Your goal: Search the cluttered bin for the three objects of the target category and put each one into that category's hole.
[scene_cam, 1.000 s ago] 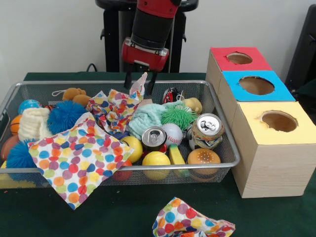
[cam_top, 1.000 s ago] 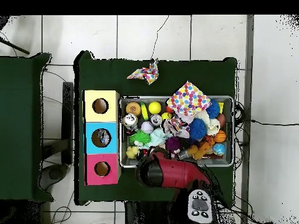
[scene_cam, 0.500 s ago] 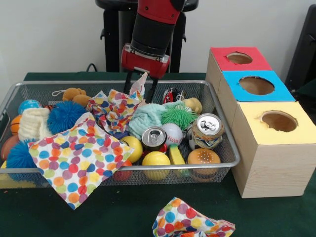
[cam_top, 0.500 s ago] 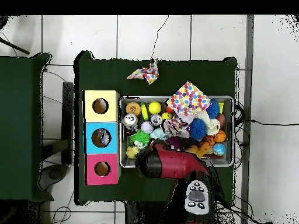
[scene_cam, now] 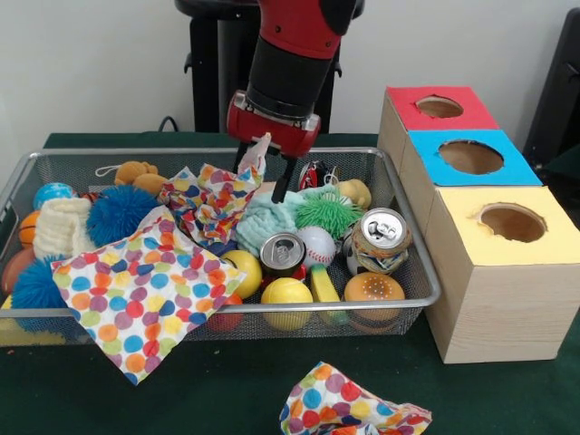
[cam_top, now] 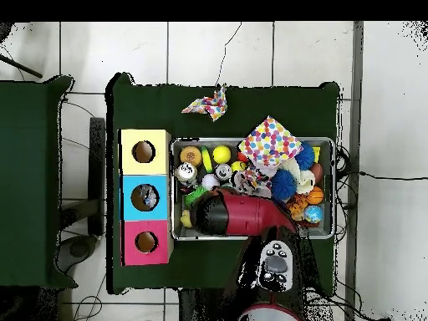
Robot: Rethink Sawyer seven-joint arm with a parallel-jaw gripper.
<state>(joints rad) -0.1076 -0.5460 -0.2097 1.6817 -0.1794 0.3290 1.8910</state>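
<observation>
My gripper (scene_cam: 261, 183) hangs open inside the wire bin (scene_cam: 426, 281), its fingers either side of the raised tip of a spotted cloth (scene_cam: 214, 201). Just below and to the right of it lie a teal cloth (scene_cam: 270, 217) and a green spiky ball (scene_cam: 327, 214). Two drink cans (scene_cam: 283, 254) (scene_cam: 380, 239), a baseball (scene_cam: 317, 245), yellow balls (scene_cam: 286, 297) and a toy burger (scene_cam: 372, 290) fill the bin's front right. Beside the bin stand the red (scene_cam: 439, 107), blue (scene_cam: 470, 157) and yellow (scene_cam: 512, 222) hole boxes. In the overhead view the arm (cam_top: 238, 214) hides the gripper.
A large spotted cloth (scene_cam: 143, 292) drapes over the bin's front rim. Blue spiky balls (scene_cam: 119, 214), a cream knit item (scene_cam: 62, 227) and an orange ball (scene_cam: 29, 228) crowd the left end. Another spotted cloth (scene_cam: 349, 410) lies on the green table in front of the bin.
The gripper has come forward at the same height, from near the back rim to around the cloth's raised tip. The objects have not moved.
</observation>
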